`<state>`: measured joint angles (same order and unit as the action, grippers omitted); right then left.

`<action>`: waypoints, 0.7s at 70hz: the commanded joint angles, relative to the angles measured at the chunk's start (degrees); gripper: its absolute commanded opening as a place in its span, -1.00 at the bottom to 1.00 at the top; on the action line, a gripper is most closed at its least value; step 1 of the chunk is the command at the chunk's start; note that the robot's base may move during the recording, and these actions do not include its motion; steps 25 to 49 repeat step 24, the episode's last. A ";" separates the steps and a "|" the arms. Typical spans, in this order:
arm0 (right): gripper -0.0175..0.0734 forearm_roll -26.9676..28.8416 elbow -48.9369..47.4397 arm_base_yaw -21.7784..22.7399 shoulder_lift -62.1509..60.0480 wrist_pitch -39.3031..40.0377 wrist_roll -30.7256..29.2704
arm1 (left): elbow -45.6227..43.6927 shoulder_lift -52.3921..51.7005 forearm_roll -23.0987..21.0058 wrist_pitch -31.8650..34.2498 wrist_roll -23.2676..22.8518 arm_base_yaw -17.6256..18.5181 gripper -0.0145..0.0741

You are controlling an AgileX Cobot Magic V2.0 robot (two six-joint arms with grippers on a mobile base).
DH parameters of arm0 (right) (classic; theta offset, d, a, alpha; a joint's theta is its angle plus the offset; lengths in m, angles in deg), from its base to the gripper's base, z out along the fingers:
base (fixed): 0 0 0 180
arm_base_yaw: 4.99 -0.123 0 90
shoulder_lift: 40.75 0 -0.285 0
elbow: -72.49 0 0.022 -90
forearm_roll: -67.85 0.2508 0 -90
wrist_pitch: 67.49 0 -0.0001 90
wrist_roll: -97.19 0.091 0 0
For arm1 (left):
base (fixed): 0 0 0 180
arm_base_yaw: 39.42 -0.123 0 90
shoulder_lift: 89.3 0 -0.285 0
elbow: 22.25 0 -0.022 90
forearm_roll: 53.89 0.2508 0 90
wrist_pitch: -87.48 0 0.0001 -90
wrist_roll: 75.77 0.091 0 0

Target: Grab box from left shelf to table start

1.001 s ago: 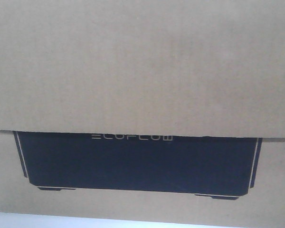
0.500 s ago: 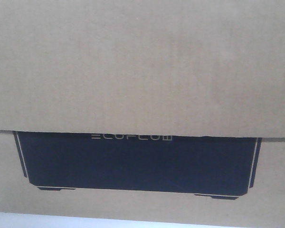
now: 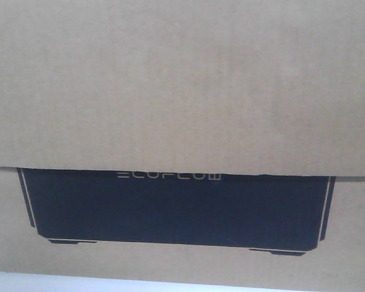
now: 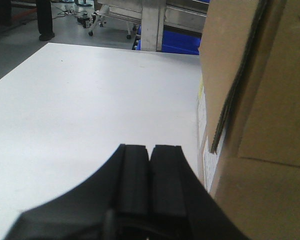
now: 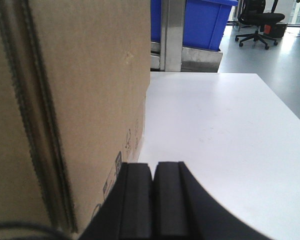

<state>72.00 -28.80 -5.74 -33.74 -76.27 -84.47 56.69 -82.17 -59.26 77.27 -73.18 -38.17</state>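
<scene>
The box (image 3: 182, 91) stands on the table (image 4: 90, 110). The left gripper (image 4: 150, 150) and right gripper (image 5: 153, 167), fingers closed and empty, flank its sides, probably pressing it between them.

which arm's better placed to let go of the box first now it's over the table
Neither clearly. The left gripper and right gripper both sit shut beside the box, one on each side, above the white table. If forced, left: more bare table beside it.
</scene>
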 commanded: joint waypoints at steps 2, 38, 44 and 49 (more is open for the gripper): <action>-0.49 -0.06 0.45 0.34 -0.39 5.63 0.07 | -0.20 -0.76 -0.41 5.28 0.15 -0.23 -0.90; -0.49 -0.06 0.45 0.34 -0.39 5.63 0.07 | -0.20 -0.76 -0.41 5.28 0.15 -0.23 -0.90; -0.49 -0.06 0.45 0.34 -0.39 5.63 0.07 | -0.20 -0.76 -0.41 5.28 0.15 -0.23 -0.90; -0.49 -0.06 0.45 0.34 -0.39 5.63 0.07 | -0.20 -0.76 -0.41 5.28 0.15 -0.23 -0.90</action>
